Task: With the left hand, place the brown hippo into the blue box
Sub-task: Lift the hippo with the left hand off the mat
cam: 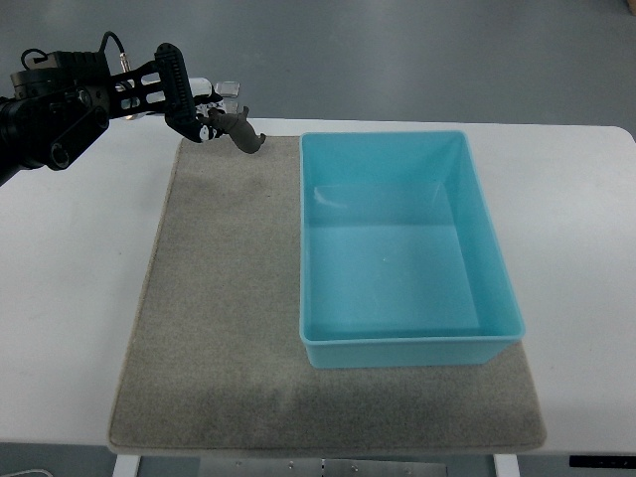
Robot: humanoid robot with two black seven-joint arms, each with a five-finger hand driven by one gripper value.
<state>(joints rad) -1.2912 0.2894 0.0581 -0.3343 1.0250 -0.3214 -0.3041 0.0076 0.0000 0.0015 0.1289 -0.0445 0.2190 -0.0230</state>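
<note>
A small brown hippo [241, 129] is held at the far left corner of the grey mat [219, 298], just above the mat's back edge. My left hand [211, 111] comes in from the upper left and is shut on the hippo, its black fingers [177, 84] curled over it. The blue box [487, 224] stands open and empty on the right half of the mat, its near-left wall a short way right of the hippo.
The mat lies on a white table [70, 298]. The table's front edge runs along the bottom of the picture, and grey floor shows beyond the back edge.
</note>
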